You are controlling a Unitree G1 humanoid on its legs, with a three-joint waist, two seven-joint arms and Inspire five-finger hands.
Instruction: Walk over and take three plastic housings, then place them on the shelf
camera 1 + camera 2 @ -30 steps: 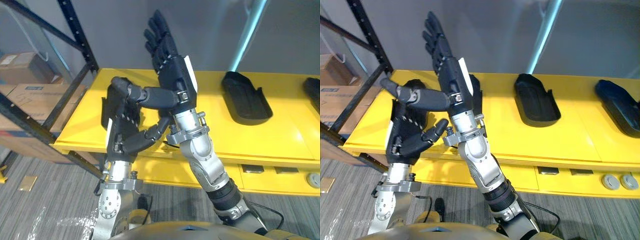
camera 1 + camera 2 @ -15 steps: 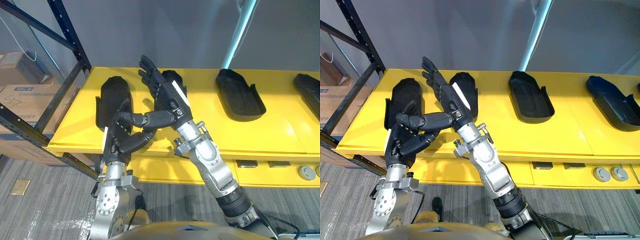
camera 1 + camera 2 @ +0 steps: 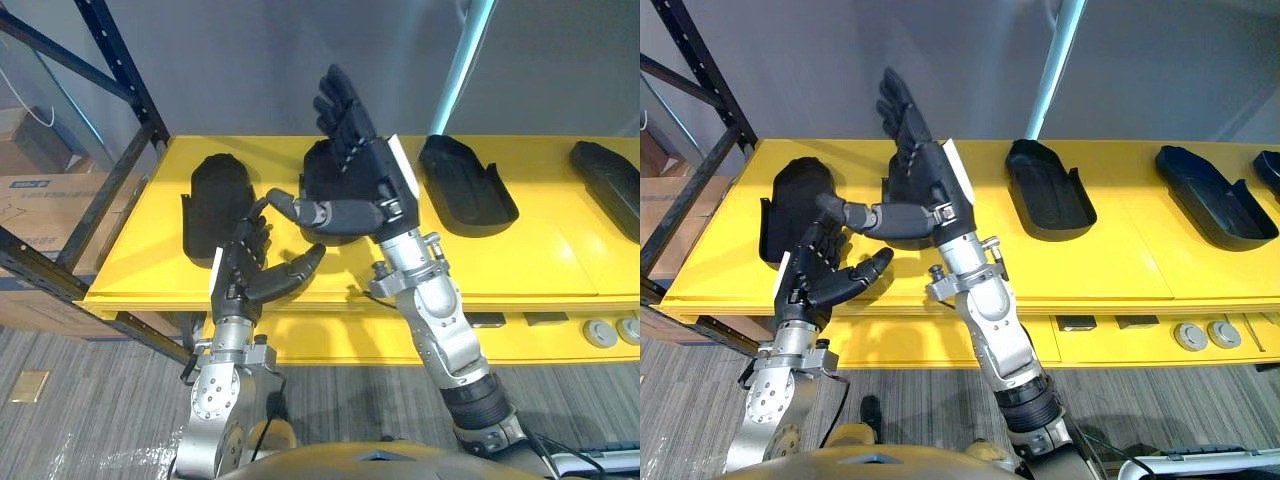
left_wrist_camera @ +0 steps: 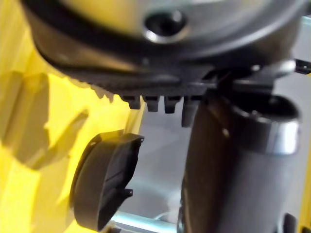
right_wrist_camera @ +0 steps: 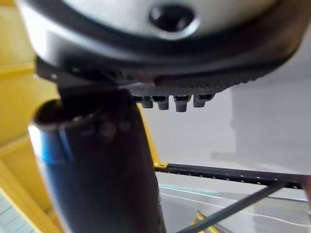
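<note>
Several black plastic housings lie in a row on the yellow table (image 3: 540, 250). The leftmost housing (image 3: 213, 195) lies dome up, just beyond my left hand (image 3: 245, 272), which hovers open over the table's front edge, holding nothing. My right hand (image 3: 365, 175) is raised upright, fingers straight and thumb pointing left, also holding nothing. It hides most of a second housing (image 3: 312, 180). Further right lie a hollow-side-up housing (image 3: 466, 186) and another (image 3: 606, 180). The left wrist view shows a housing (image 4: 104, 187) on the yellow top.
A dark metal rack (image 3: 105, 95) stands at the left, with cardboard boxes (image 3: 35, 195) behind it. A light-blue pole (image 3: 468, 50) rises behind the table against the grey wall. Round grey fittings (image 3: 600, 332) sit under the table's front edge at the right.
My right hand has dropped slightly in its upright pose over the second housing. My left hand has dropped slightly. The camera view has shifted.
</note>
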